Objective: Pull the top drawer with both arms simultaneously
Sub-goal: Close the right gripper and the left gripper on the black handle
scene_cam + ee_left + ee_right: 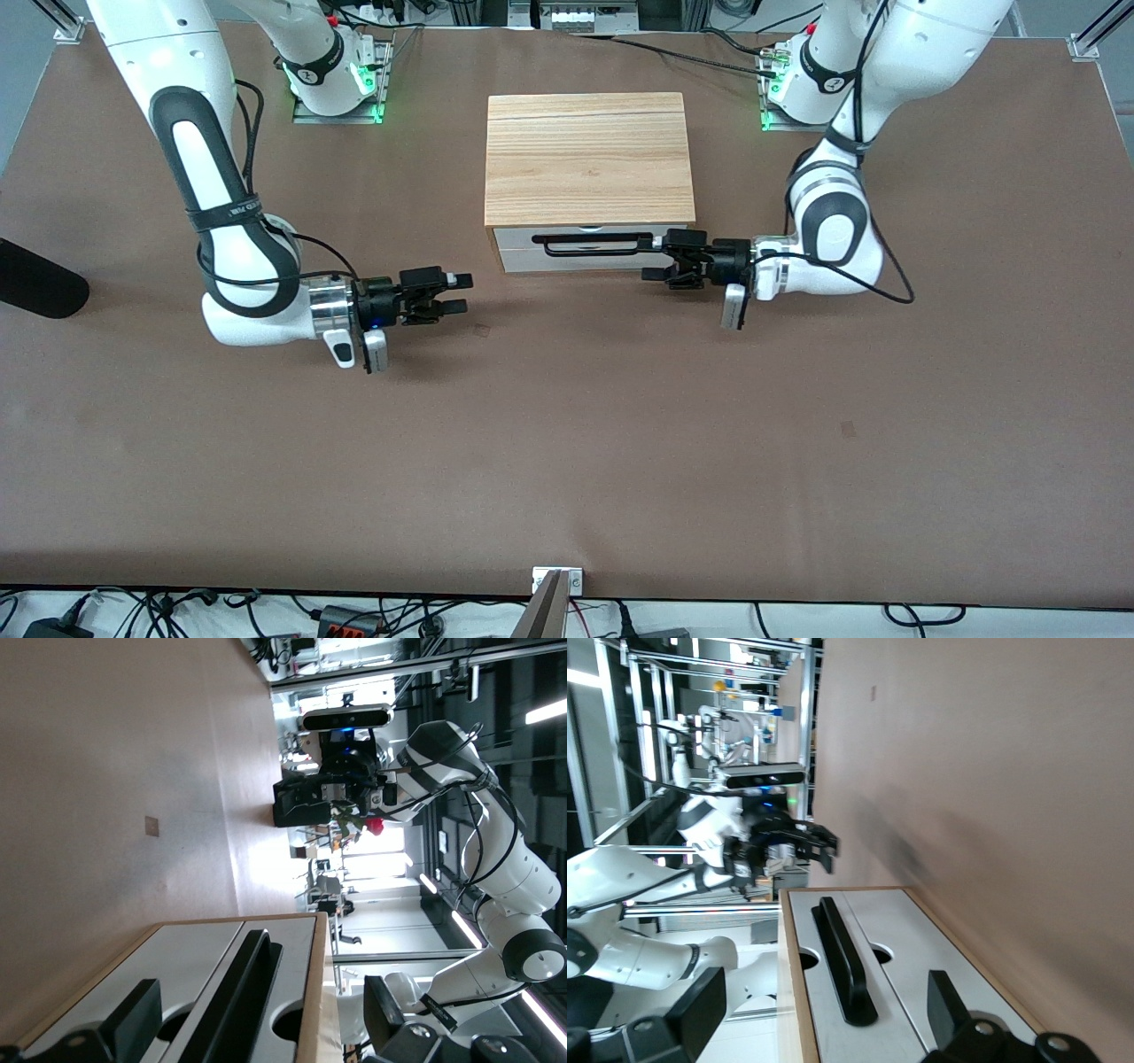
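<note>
The top drawer (514,240) sits shut under the light wooden cabinet top (586,159), its white front and long black bar handle (592,245) facing the front camera. My left gripper (653,257) is open at the handle's end toward the left arm's end of the table. In the left wrist view the handle (239,997) lies between its spread fingers (133,1019). My right gripper (462,294) is open and empty, high over the table, apart from the cabinet toward the right arm's end. The right wrist view shows the handle (842,961) ahead of its fingers (946,1005).
A black rounded object (35,280) lies at the table's edge toward the right arm's end. A metal mount (557,585) stands at the table's near edge. Brown tabletop (567,443) stretches in front of the cabinet.
</note>
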Robot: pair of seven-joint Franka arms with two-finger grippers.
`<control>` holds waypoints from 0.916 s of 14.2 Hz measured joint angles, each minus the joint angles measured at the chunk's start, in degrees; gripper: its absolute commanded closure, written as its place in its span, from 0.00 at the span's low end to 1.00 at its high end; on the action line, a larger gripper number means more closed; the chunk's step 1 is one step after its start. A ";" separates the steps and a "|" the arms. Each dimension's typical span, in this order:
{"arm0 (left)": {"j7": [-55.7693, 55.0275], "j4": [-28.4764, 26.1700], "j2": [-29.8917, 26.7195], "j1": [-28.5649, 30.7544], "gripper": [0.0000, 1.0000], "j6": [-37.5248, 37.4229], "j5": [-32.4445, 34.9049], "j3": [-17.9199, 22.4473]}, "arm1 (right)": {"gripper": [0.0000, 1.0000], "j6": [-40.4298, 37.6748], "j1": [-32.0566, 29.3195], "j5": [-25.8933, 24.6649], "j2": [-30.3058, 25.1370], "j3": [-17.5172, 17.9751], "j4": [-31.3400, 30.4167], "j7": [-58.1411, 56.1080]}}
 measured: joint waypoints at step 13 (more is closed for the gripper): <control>3.73 -2.17 4.47 0.17 0.36 -1.51 -3.04 -2.16 | 0.00 -2.47 6.63 16.70 3.54 0.94 -7.45 -13.70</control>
